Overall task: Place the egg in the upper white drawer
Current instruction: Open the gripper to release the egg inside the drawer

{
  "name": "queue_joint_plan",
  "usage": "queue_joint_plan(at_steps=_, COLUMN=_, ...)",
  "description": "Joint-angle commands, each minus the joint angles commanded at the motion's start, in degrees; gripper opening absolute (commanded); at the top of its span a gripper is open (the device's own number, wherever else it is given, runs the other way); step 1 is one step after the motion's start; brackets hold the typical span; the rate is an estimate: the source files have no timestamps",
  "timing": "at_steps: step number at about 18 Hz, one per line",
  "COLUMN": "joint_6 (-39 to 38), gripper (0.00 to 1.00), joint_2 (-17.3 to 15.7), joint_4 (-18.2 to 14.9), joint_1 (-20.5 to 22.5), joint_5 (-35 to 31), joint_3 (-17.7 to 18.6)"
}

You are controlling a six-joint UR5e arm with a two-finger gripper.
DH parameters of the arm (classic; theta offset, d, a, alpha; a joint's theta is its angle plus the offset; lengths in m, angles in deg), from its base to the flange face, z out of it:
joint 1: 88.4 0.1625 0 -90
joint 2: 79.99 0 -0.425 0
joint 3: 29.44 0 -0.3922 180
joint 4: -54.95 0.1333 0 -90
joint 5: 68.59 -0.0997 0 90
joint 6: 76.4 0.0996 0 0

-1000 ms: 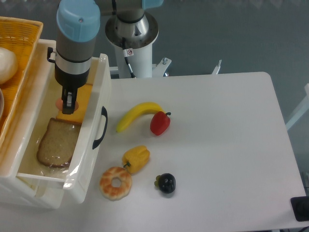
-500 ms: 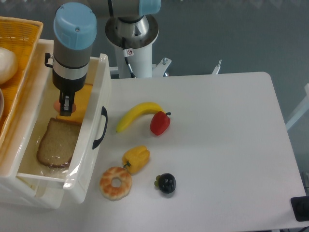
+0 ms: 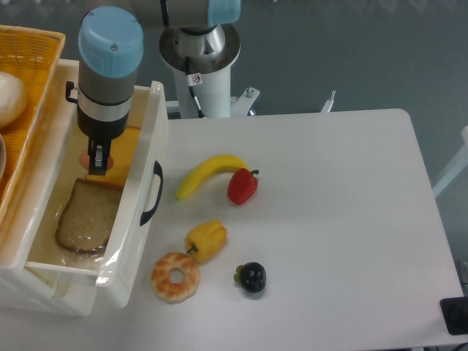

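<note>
The upper white drawer (image 3: 136, 227) stands pulled open at the left, its black curved handle (image 3: 151, 191) facing the table. My gripper (image 3: 95, 159) reaches down into the drawer's back half. It is shut on the egg (image 3: 85, 159), a small pinkish-tan oval that shows only partly beside the dark fingers. The egg hangs just above a yellow slice (image 3: 123, 148) and the far edge of a bread slice (image 3: 88, 216), both on the drawer floor. I cannot tell whether the egg touches them.
A yellow wicker basket (image 3: 33, 55) with a white ball (image 3: 9, 99) sits left of the drawer. On the table lie a banana (image 3: 208, 174), red pepper (image 3: 242, 186), yellow pepper (image 3: 206, 240), glazed doughnut (image 3: 175, 276) and a dark fruit (image 3: 253, 277).
My gripper has shifted slightly left inside the drawer, carrying the egg with it. Nothing on the table has moved.
</note>
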Motion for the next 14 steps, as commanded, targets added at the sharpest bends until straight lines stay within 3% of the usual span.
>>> queue_joint_plan(at_steps=14, joint_6=-0.1, gripper=0.59, joint_2=0.2, joint_4=0.0, joint_1=-0.1, joint_5=0.0, joint_3=0.1)
